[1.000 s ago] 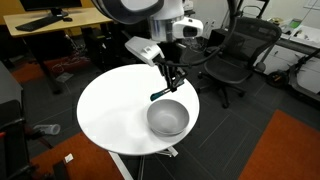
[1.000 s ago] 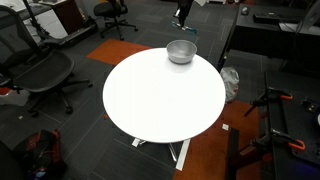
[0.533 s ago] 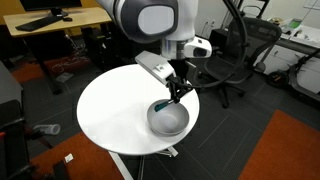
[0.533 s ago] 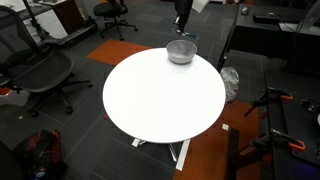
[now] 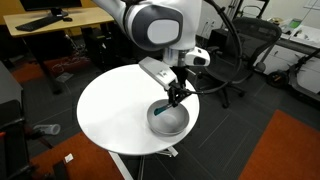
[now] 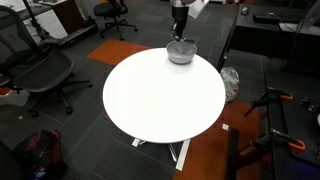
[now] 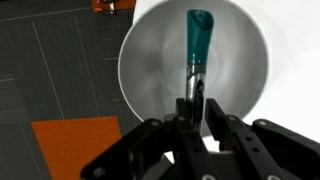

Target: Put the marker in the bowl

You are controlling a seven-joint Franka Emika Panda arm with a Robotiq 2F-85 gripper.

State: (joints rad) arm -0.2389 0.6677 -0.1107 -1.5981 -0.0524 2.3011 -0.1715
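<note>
As it hangs above the bowl (image 7: 150, 62), the hand (image 7: 195, 106) grips the marker (image 7: 197, 40).

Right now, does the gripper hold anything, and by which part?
The gripper holds the marker by its darker end, with the teal end over the bowl.

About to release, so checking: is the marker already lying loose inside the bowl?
No: in the wrist view the fingers clamp the marker at its lower end, holding it over the bowl.
</note>
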